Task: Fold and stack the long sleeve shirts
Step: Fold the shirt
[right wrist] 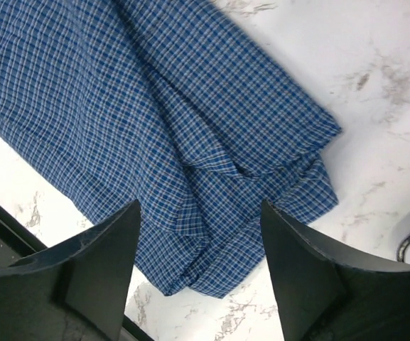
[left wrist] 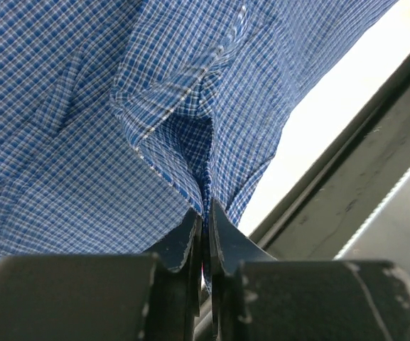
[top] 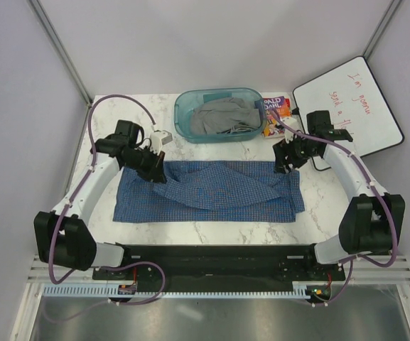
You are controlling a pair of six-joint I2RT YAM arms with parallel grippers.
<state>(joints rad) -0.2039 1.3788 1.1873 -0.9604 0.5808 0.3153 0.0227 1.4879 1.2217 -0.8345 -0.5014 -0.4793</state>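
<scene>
One blue checked shirt (top: 212,190) lies on the marble table (top: 190,149), folded into a long band that runs left to right across the middle, between the two arms. The left gripper (left wrist: 205,213) sits at the band's far edge, some way in from its left end. Its fingers are pressed almost together on a raised fold of the checked cloth, which runs down into the narrow slit between them. The right gripper (right wrist: 197,209) hangs over the band's right end, where the layers bunch into a rumpled corner. Its fingers stand wide apart with nothing between them, and they hang clear of the cloth. Behind the shirt stands one teal plastic bin (top: 183,124) holding one grey garment (top: 222,117). Just to its right lies one book (top: 276,114) whose cover shows letters that look like "ROALD DAHL". One whiteboard (top: 350,106) at the far right corner carries red handwriting that starts with "I'm"; the rest is too small to read.
</scene>
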